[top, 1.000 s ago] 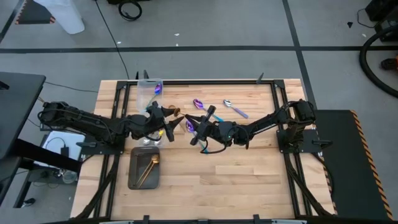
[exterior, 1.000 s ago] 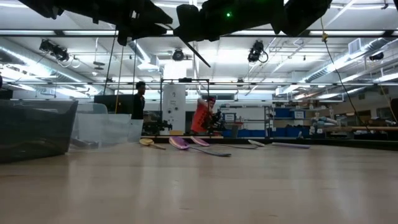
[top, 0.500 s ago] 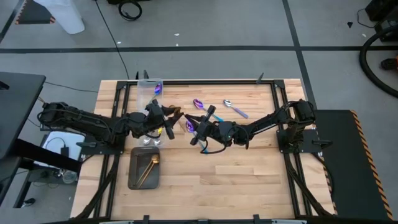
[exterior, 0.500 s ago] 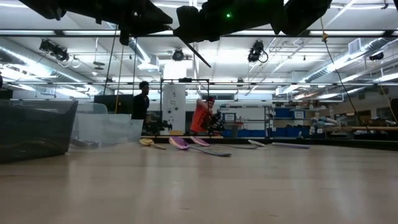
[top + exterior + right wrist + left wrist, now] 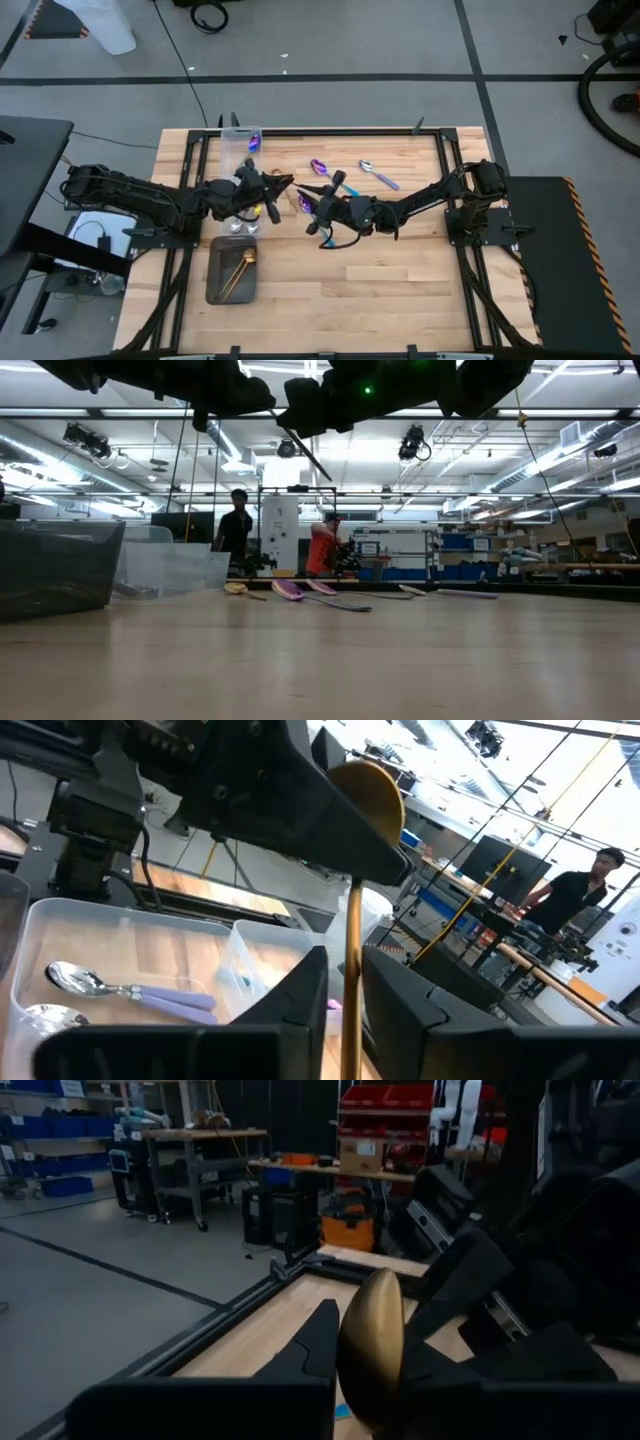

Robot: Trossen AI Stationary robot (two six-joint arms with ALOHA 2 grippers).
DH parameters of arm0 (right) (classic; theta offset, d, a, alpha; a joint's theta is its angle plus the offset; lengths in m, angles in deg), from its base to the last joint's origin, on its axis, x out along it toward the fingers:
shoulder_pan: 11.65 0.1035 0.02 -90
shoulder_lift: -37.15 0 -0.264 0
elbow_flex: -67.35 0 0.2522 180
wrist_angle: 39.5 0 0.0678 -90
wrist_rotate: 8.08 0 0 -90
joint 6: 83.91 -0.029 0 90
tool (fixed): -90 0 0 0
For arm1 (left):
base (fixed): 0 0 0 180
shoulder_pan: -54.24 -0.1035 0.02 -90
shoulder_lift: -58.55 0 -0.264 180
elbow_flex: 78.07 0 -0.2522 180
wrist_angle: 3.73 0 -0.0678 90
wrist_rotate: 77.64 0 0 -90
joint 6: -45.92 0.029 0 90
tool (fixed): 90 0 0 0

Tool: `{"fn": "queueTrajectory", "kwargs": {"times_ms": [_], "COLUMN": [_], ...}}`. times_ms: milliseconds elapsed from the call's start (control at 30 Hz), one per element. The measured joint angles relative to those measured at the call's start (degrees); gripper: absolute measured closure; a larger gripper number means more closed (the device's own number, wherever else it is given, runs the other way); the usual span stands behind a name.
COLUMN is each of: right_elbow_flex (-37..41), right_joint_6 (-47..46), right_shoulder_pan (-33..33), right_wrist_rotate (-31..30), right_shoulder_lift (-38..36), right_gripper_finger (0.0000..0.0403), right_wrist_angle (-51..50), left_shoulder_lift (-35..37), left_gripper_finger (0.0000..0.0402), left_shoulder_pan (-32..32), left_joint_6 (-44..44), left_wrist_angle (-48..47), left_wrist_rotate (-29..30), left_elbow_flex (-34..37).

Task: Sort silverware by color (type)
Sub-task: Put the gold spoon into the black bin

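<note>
Pinching, as far as we can make out, is what the left gripper (image 5: pixel 274 190) does: in its own wrist view the bowl of a gold spoon (image 5: pixel 371 1342) stands upright between its dark fingers (image 5: pixel 318 1342). The exact contact is hidden behind that bowl.

Facing it, almost tip to tip above the table, is the right gripper (image 5: pixel 316 206). Its wrist view shows the same spoon's slim stem (image 5: pixel 350 970) running up between its two fingers (image 5: pixel 300 995) with a sliver of daylight on either side. So we read those fingers as spread a little and off the metal. The bowl end (image 5: pixel 372 790) sits against the left gripper's dark body.

Just beside the left gripper, on its far side, stands a clear plastic bin (image 5: pixel 240 150). The right wrist view shows a silver spoon with a lilac handle (image 5: pixel 130 990) lying inside it. On the left gripper's near side lies a dark grey tray (image 5: pixel 215 285) with a second gold spoon (image 5: pixel 238 272) slanted across it.

Beyond the right gripper, loose on the wood, are an iridescent purple spoon (image 5: pixel 318 166) and another silver spoon (image 5: pixel 375 175) with a purple handle, near each other but apart.

Across the room behind the table, the low view shows a person in dark clothes (image 5: pixel 237 520) and another in red (image 5: pixel 322 546).
</note>
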Motion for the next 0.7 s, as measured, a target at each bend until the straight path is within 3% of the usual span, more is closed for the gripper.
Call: {"fn": "queueTrajectory", "kwargs": {"times_ms": [367,700], "right_elbow_flex": [0.0,0.0], "right_joint_6": [-2.51,-10.25], "right_shoulder_pan": [0.04,-1.15], "right_wrist_rotate": [-0.02,8.23], "right_shoulder_lift": [0.0,0.0], "right_gripper_finger": [0.0243,0.0231], "right_wrist_angle": [-0.31,-7.04], "left_shoulder_lift": [0.32,0.85], "left_gripper_finger": [0.0373,0.0373], "left_shoulder_pan": [0.02,-0.02], "left_joint_6": [-0.78,-6.53], "left_wrist_angle": [-8.89,-27.96], "left_wrist_rotate": [-0.19,-3.7], "left_elbow_flex": [-2.91,-8.97]}}
